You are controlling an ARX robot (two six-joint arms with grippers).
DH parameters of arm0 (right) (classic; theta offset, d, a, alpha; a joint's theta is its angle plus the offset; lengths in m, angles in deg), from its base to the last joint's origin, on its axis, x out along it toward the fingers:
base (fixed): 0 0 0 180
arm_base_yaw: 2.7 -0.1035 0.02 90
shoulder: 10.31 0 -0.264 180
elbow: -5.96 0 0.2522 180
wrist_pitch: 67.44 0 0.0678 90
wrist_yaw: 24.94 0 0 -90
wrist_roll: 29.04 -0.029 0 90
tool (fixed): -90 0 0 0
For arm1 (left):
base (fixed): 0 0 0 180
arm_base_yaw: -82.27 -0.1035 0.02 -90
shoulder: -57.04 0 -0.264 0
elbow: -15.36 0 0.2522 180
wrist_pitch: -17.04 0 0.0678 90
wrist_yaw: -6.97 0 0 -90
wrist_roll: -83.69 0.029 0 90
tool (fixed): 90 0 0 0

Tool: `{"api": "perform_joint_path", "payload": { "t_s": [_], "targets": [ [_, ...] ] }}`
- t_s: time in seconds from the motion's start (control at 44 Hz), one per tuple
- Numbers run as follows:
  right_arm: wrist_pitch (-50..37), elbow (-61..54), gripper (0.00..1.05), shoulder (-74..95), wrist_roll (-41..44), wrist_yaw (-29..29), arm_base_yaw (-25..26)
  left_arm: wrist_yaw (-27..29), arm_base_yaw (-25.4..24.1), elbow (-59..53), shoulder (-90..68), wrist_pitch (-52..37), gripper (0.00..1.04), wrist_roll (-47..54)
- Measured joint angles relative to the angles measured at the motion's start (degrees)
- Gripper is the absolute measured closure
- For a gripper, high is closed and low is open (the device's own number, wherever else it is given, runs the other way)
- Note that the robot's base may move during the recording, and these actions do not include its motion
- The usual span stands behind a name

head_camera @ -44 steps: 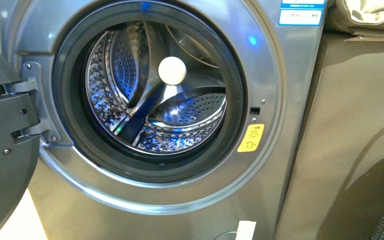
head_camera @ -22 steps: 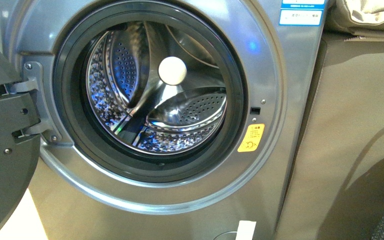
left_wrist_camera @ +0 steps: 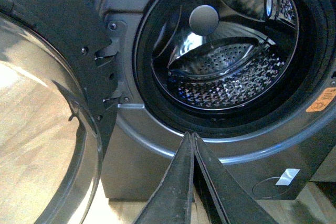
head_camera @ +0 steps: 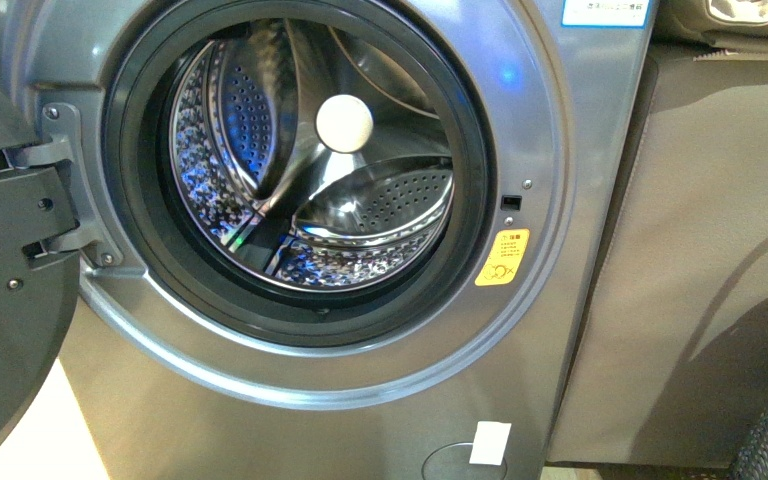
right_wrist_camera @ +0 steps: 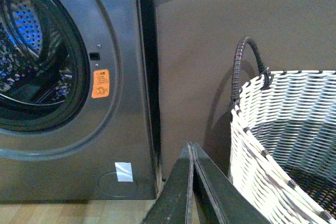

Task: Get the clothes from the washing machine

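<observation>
**Drum looks bare as the camera draws back**

Compared with a second ago, the front view has shifted: the washing machine (head_camera: pixel 290 200) sits a little higher in the picture, and more of its lower panel and the white label (head_camera: pixel 490 442) now show. I read that as the robot backing off or tilting, not reaching in.

The door (head_camera: pixel 5 270) stands swung wide at the machine's left edge. Inside the steel drum (head_camera: pixel 360 215) only perforated metal, paddles and blue reflections show; no dark clothes are visible in any view. They may already be out, or lie low behind the rubber rim, hidden.

The left gripper (left_wrist_camera: pixel 192 145) points at the porthole's lower edge, jaws pressed together and holding nothing. The right gripper (right_wrist_camera: pixel 191 153) is likewise closed and empty, beside the woven basket (right_wrist_camera: pixel 273 145). What shows of the basket's inside is dark, and I cannot tell what it holds.
</observation>
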Motion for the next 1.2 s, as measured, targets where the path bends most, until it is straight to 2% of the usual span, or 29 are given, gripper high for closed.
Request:
{"api": "perform_joint_path", "payload": {
  "t_s": [0.068,0.204,0.863,0.999,1.203],
  "targets": [
    [0.00,0.00,1.02,0.00,0.00,0.00,0.00,-4.31,-3.23,-1.27,1.31,-0.02,1.01,0.02],
    [0.00,0.00,1.02,0.00,0.00,0.00,0.00,-4.83,-5.68,-3.93,3.93,-0.02,1.01,0.00],
    [0.00,0.00,1.02,0.00,0.00,0.00,0.00,-5.35,-5.70,-11.41,16.41,4.52,1.01,-0.04],
    [0.00,0.00,1.02,0.00,0.00,0.00,0.00,-5.25,-5.70,-11.39,24.63,14.10,1.01,0.00],
    [0.00,0.00,1.02,0.00,0.00,0.00,0.00,-5.22,-5.70,-11.39,26.34,14.43,1.01,-0.02]
  ]
}}
